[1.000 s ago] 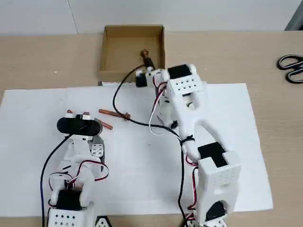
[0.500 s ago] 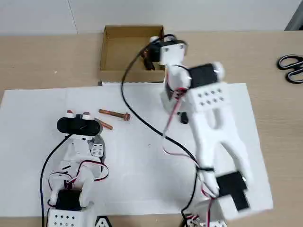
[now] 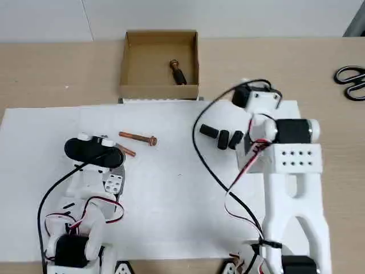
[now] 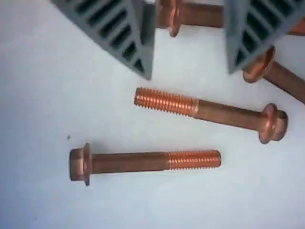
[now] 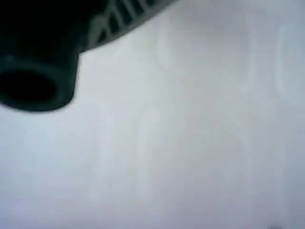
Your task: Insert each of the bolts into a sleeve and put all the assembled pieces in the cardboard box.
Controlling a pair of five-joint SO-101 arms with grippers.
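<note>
On the table [image 3: 51,68] a white paper sheet [image 3: 171,194] covers the middle, with both arms over it. The cardboard box [image 3: 130,63] sits at the far edge just past the sheet. One assembled piece [image 3: 177,72], a bolt in a black sleeve, lies inside near the box's right wall. Three loose black sleeves [image 3: 223,138] lie clustered on the sheet right of centre, just beside the right gripper [image 3: 243,144]. That gripper is low over the paper, and I cannot tell whether it is open or closed. The right wrist view has one sleeve [image 5: 35,88] close up and blurred, its hollow end toward the camera. The left gripper [image 4: 190,71] is open and empty, its grey fingers [image 4: 119,33] spread above copper bolts lying flat on the sheet left of centre. The first bolt [image 4: 145,160] and second bolt [image 4: 209,112] lie near each other, apart, heads pointing opposite ways. The third bolt [image 4: 190,14] shows partly between the fingers, and the fourth bolt [image 4: 274,76] is partly behind one finger. In the high view a loose bolt [image 3: 137,137] lies well apart from the sleeves, another [image 3: 126,150] partly under the left arm. Scissors [image 3: 351,80] rest on bare table at the right edge.
</note>
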